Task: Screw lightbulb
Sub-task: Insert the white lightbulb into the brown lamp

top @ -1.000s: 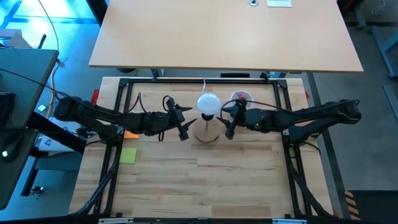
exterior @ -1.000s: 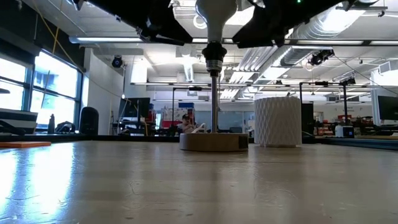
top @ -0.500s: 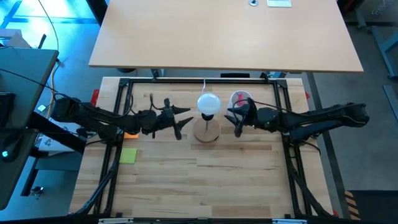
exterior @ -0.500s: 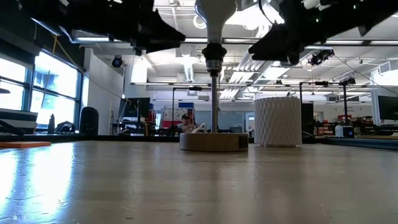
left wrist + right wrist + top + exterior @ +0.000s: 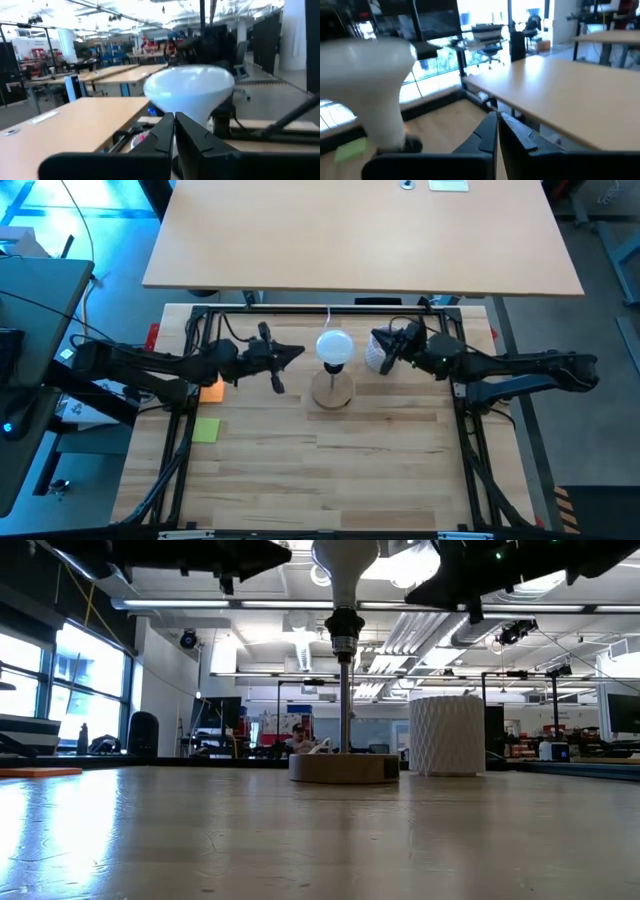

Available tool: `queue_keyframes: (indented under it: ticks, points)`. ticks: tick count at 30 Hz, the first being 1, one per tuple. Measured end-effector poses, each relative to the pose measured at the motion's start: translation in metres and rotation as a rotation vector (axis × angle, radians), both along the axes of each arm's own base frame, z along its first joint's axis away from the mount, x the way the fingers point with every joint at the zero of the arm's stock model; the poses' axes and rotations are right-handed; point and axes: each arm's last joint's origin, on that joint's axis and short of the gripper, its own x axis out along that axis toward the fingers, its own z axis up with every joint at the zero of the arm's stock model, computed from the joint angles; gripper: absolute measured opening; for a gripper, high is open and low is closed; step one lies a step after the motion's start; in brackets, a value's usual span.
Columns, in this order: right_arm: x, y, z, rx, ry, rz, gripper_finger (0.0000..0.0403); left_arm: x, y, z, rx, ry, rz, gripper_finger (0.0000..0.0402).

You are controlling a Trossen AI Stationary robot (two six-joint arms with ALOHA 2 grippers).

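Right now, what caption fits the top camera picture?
Round white frosted lightbulb on its wooden stand, both grippers shut and apart from it.

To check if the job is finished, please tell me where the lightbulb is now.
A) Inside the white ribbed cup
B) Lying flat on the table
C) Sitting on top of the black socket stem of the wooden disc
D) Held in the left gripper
C: the lightbulb sits atop the black socket stem rising from the wooden disc, while the left gripper and right gripper are shut and apart from it.

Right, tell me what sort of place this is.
Most likely a robotics lab or workshop: a wooden table in a black metal frame, rows of desks behind, and exposed ceiling ducts with strip lights.
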Motion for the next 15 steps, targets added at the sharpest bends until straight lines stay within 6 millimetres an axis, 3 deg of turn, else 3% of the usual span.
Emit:
queue_keyframes:
  ticks: [7, 15]
  points:
    - [0.012, -0.007, 0.0, -0.015, -0.041, 0.039, 0.0003, 0.0, -0.018, 0.015, 0.095, -0.084, -0.054, 0.0001]
    - [0.019, -0.005, 0.001, -0.048, -0.079, 0.059, 0.0001, 0.003, -0.03, 0.013, 0.109, -0.072, -0.017, 0.0001]
